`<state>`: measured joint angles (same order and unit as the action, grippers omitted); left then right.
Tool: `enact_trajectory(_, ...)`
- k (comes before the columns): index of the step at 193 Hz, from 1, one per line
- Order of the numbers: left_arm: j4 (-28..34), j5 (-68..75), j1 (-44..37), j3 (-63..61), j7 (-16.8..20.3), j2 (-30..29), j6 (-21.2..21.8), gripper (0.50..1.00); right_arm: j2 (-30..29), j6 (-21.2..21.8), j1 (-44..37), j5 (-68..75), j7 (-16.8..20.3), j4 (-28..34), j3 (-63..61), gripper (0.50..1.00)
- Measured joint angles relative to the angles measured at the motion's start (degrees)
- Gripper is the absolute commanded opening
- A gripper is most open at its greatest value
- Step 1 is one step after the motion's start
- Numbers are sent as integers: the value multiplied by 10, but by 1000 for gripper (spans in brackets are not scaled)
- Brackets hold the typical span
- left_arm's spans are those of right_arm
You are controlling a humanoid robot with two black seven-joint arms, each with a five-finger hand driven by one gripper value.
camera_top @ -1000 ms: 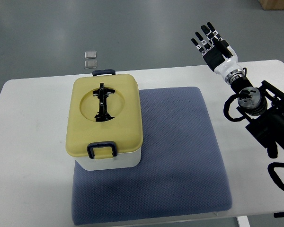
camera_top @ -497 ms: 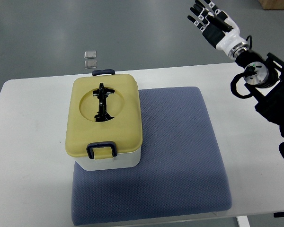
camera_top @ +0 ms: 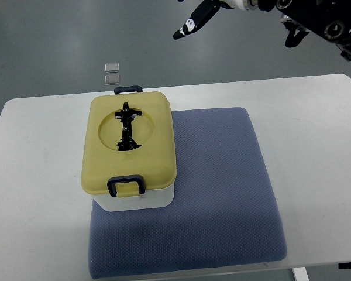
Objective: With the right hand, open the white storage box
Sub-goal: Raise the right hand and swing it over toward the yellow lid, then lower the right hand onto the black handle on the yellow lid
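**A:** Start with the big things. What carries everything?

**B:** A white worktop (camera_top: 316, 129), with a blue-grey padded mat (camera_top: 222, 193) over its middle. The white storage box (camera_top: 137, 199) stands on the mat's left part, its left side near or just over the mat's left edge. It is closed, under a yellow lid (camera_top: 152, 137).

**A:** Which way does the box run?

**B:** Its long axis goes from the near edge to the far edge of the worktop. A dark latch (camera_top: 126, 185) sits at the near end of the lid, a second dark latch (camera_top: 129, 89) at the far end, and a black folding handle (camera_top: 126, 126) lies flat in the round recess on top.

**A:** And the right hand?

**B:** The right hand (camera_top: 196, 20) is at the top of the view, raised beyond the worktop's far edge, well apart from the box. The box lies toward the near left from it. Only one or two dark fingers (camera_top: 187, 27) show, pointing down-left; most of the hand is cut off, so I cannot tell whether it is spread or curled. It holds nothing that I can see. The left arm is out of view.

**A:** Room to move?

**B:** Plenty, I judge. The right half of the mat and the worktop beside it are bare, so the far latch looks the closer one to reach. Two small clear squares (camera_top: 112, 74) lie on the floor beyond the worktop, out of the way.
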<state>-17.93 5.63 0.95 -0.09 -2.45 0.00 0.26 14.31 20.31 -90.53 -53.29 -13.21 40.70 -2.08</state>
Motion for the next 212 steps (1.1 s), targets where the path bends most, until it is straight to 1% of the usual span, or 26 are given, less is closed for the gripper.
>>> enact_trajectory(26, 0, 0, 0, 1, 0, 0, -2, 1000, 13, 1, -37, -96, -29, 79, 70, 938)
enact_trajectory(50, 1, 0, 0, 1, 0, 0, -2, 1000, 28, -3, -60, -132, -81, 146, 106, 938)
enact_trajectory(67, 1, 0, -1, 2, 0, 0, -2, 1000, 37, -7, -64, -138, -112, 176, 111, 936)
enact_trajectory(83, 1, 0, -1, 2, 0, 0, -2, 1000, 39, -15, -65, -140, -128, 191, 112, 936)
enact_trajectory(124, 0, 0, -1, 2, 0, 0, 1, 1000, 29, -62, -59, -145, -139, 197, 112, 936)
enact_trajectory(166, 0, 0, -1, 1, 0, 0, 3, 1000, 17, -89, -45, -168, -139, 197, 128, 934)
enact_trajectory(212, 0, 0, -1, 1, 0, 0, 3, 1000, -3, -131, -23, -178, -139, 196, 143, 930)
